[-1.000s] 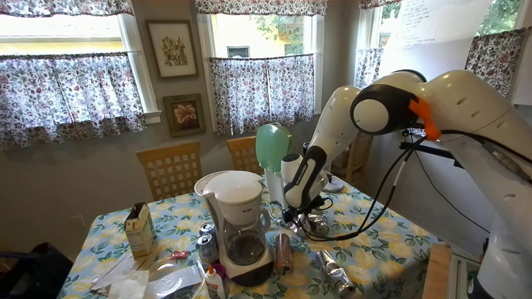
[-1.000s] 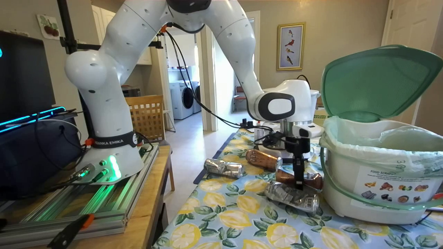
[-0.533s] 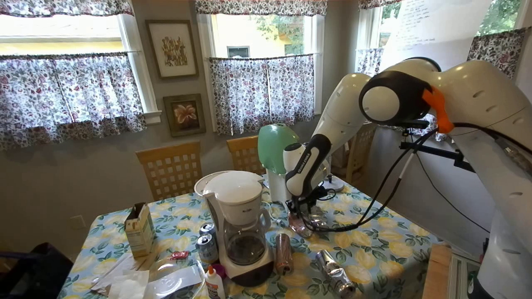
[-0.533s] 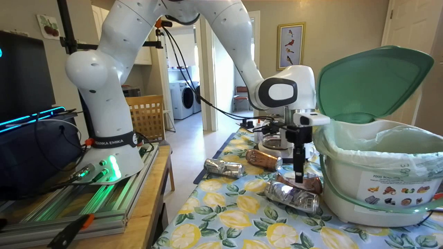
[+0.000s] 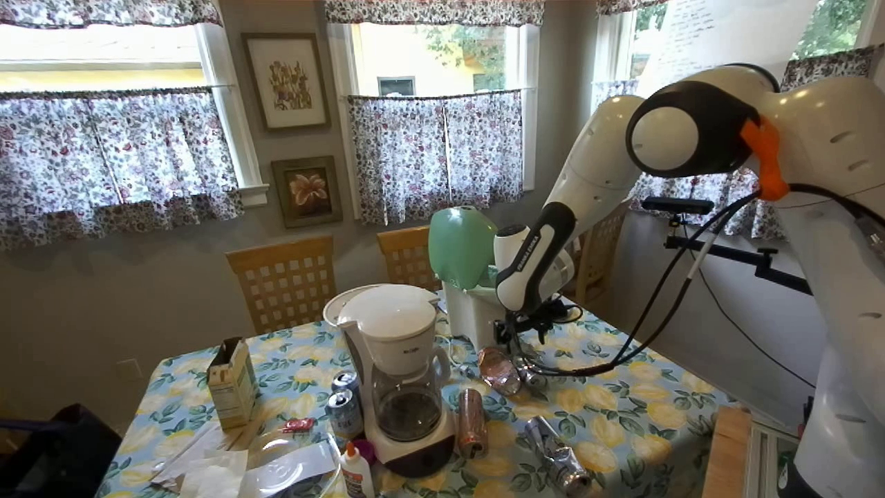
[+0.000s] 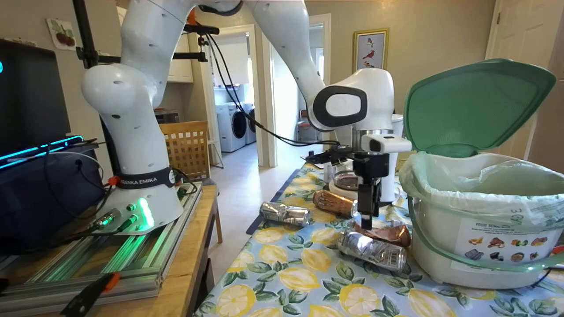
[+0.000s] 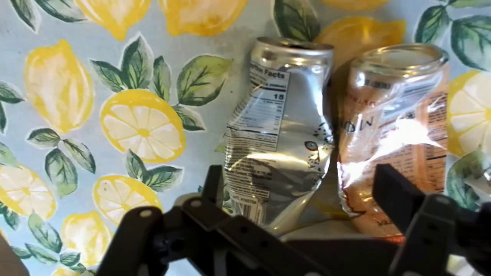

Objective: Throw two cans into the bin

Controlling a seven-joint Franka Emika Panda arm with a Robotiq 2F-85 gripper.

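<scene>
My gripper (image 7: 301, 184) stands open above two crushed cans, nothing held. Between its fingers in the wrist view lies a silver can (image 7: 276, 115); a copper-orange can (image 7: 391, 111) lies close beside it, partly behind the right finger. In an exterior view, the gripper (image 6: 367, 222) hangs just over the silver can (image 6: 374, 251) and copper can (image 6: 390, 234). The white bin (image 6: 440, 259), with its green lid (image 6: 476, 105) raised and a bag liner inside, stands right beside them. Another silver can (image 6: 284, 213) and copper can (image 6: 332, 201) lie farther off.
A white coffee maker (image 5: 394, 325) with a glass carafe stands on the table near the cans. Beside it are upright blue-grey cans (image 5: 344, 413) and a glue bottle (image 5: 356, 474). A carton (image 5: 231, 384) and papers (image 5: 214, 474) lie beyond. The arm's cables (image 5: 588, 370) hang low over the table.
My gripper has risen off the two nearest cans and drawn back slightly toward the arm's base, its jaws now wider. More of the near copper can shows. The bin and its lid have shifted slightly.
</scene>
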